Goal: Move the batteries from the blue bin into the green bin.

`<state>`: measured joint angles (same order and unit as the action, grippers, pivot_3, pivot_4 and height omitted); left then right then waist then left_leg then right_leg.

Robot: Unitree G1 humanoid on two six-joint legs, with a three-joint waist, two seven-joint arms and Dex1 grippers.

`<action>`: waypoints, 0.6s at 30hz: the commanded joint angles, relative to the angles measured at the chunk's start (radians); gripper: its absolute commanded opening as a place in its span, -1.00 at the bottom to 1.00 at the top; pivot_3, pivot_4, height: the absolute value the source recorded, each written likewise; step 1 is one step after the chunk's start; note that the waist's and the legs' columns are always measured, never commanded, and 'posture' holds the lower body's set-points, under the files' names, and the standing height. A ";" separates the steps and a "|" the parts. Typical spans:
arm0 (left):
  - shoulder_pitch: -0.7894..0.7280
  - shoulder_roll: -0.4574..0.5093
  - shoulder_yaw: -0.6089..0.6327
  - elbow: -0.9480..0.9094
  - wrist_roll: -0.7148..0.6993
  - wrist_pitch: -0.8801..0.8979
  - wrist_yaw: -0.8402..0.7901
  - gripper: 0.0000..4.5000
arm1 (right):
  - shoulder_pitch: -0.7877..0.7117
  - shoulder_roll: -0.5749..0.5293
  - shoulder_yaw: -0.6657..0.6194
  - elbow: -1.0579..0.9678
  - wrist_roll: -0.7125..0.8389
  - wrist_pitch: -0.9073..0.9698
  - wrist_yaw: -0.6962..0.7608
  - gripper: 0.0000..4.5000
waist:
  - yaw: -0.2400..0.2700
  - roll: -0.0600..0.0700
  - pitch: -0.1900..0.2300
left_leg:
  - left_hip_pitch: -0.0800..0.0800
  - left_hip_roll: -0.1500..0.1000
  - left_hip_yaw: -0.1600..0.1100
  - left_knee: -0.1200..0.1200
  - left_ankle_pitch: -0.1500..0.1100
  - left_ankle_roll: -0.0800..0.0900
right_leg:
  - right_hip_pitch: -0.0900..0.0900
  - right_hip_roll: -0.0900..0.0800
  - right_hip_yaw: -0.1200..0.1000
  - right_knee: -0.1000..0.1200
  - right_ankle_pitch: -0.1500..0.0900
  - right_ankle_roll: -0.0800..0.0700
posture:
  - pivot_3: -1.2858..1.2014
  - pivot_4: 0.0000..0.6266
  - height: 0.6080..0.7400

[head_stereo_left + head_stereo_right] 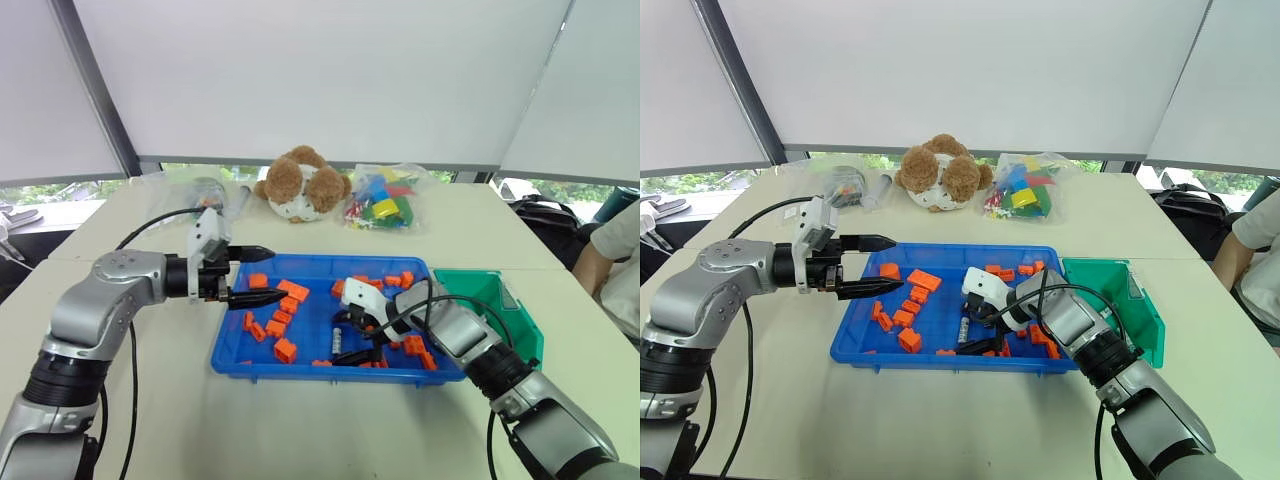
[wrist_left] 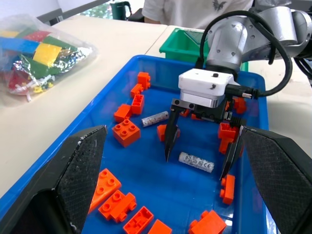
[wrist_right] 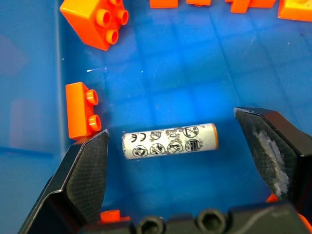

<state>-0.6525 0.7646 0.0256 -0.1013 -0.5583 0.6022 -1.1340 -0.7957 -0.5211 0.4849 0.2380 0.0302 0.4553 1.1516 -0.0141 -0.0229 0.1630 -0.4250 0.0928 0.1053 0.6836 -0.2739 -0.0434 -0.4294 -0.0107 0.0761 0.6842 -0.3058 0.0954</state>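
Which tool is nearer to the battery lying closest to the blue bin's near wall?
Right. The right tool is open, its fingers straddling that battery on the blue bin floor. The left tool is open too, over the bin's far-left edge, well away from it.

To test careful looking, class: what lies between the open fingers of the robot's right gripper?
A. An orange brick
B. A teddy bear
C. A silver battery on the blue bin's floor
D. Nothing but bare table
C: the right gripper hangs open over a battery lying flat on the floor of the blue bin, one finger on each side, not yet closed.
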 commanded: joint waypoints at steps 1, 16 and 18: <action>0.000 0.009 0.035 -0.034 -0.013 -0.011 0.006 1.00 | 0.010 -0.003 -0.006 -0.003 -0.018 0.022 0.005 0.39 | 0.000 0.000 0.000 | 0.000 0.000 0.000 0.000 0.000 0.000 | 0.000 0.000 0.000 0.000 0.000 0.000 | 0.03 -0.52 0.89; 0.004 0.001 0.026 -0.045 -0.014 -0.009 0.015 1.00 | -0.022 -0.110 -0.318 -0.257 0.071 0.226 -0.112 -0.03 | 0.004 0.000 0.000 | 0.000 0.000 0.000 0.000 0.000 0.000 | 0.000 0.000 0.000 0.000 0.000 0.000 | 0.03 -0.52 0.89; 0.004 -0.002 0.023 -0.049 -0.016 -0.007 0.018 1.00 | 0.007 -0.195 -0.434 -0.316 0.100 0.277 -0.126 -0.03 | 0.008 0.000 0.000 | -0.001 0.000 0.000 0.000 0.000 0.000 | 0.000 -0.001 0.000 0.000 0.000 0.000 | 0.03 -0.52 0.89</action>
<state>-0.6419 0.7608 0.0246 -0.1203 -0.5586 0.6016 -1.1179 -0.7871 -0.6479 0.1878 -0.0040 0.0982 0.6892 1.0449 -0.0062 -0.0225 0.1633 -0.4258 0.0927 0.1052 0.6838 -0.2739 -0.0434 -0.4295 -0.0115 0.0757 0.6841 -0.3058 0.0954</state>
